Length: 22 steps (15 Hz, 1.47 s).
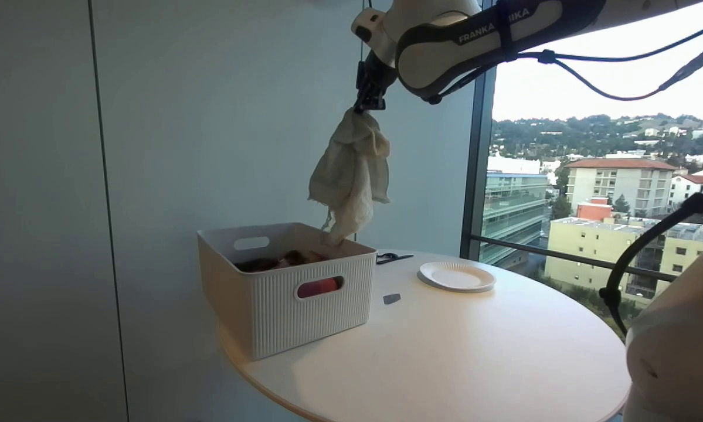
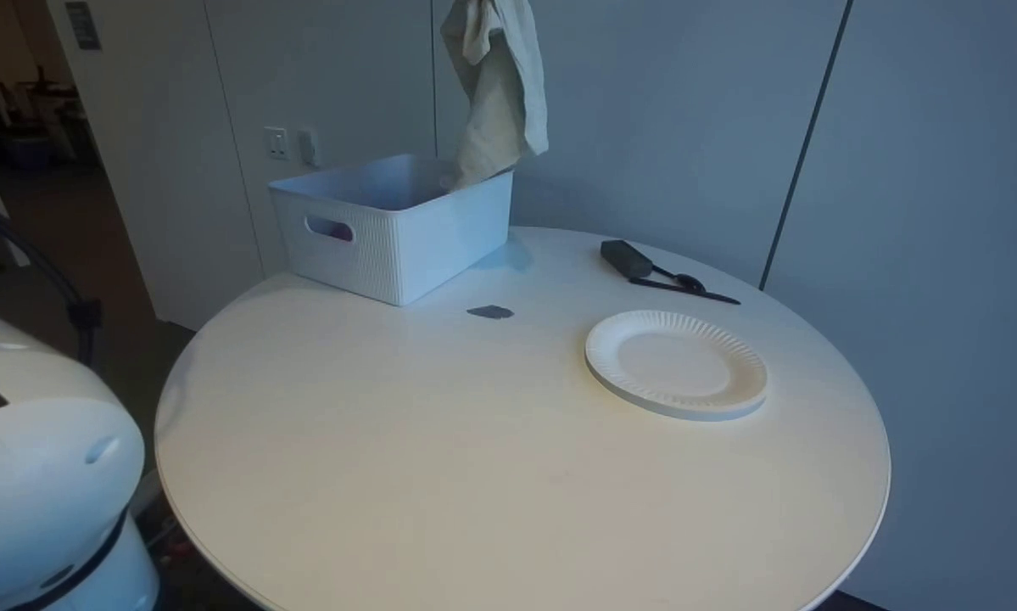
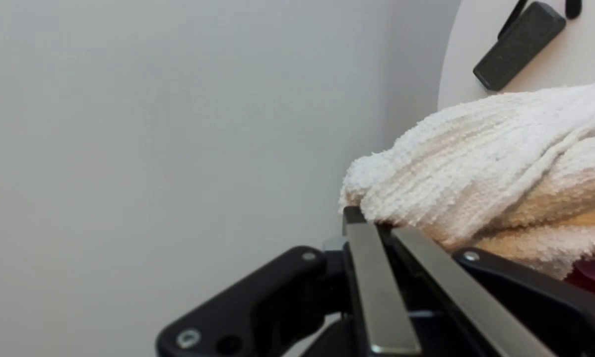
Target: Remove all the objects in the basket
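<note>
Cream cloth — fluffy, pinched — over ribbed basket.

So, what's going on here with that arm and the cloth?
A robot arm is taking things out of a white basket. Its gripper is shut on a pale cloth, which hangs down to about the basket's rim; whether it touches, I can't tell. A reddish item and dark pieces are inside the basket, so the job looks unfinished. A white plate sits on the table.
</note>
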{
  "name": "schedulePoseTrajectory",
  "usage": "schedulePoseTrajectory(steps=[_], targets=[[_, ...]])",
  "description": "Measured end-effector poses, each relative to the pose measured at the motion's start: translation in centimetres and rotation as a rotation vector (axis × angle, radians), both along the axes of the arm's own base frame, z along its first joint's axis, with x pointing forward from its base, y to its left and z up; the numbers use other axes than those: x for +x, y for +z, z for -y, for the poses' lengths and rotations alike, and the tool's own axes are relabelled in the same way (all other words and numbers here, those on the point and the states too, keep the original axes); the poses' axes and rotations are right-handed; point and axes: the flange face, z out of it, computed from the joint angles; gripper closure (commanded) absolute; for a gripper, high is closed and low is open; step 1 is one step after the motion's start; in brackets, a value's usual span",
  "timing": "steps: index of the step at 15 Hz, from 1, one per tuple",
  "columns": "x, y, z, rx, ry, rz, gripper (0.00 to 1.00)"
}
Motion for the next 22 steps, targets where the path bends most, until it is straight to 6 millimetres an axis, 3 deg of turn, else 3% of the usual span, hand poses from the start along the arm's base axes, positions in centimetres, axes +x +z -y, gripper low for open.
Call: schedulePoseTrajectory(steps=[4,7,10,13,14,16,18,20,22], targets=[[-4.4,3.8,2.6,-0.061,-0.149,0.142,0.94],[-6.3,3.3,4.9,-0.072,-0.29,0.18,0.94],[-6.1,-1.4,6.7,-0.01,-0.379,0.093,0.94],[-4.4,-9.0,6.5,0.117,-0.363,-0.04,0.94],[-3.7,-11.6,6.1,0.164,-0.356,-0.087,0.69],[-2.6,-16.7,5.2,0.254,-0.352,-0.182,0.65],[-1.6,-20.6,4.4,0.34,-0.353,-0.264,0.5],[-0.9,-22.8,3.9,0.4,-0.363,-0.311,0.34],[-0.6,-23.1,3.8,0.411,-0.365,-0.317,0.21]])
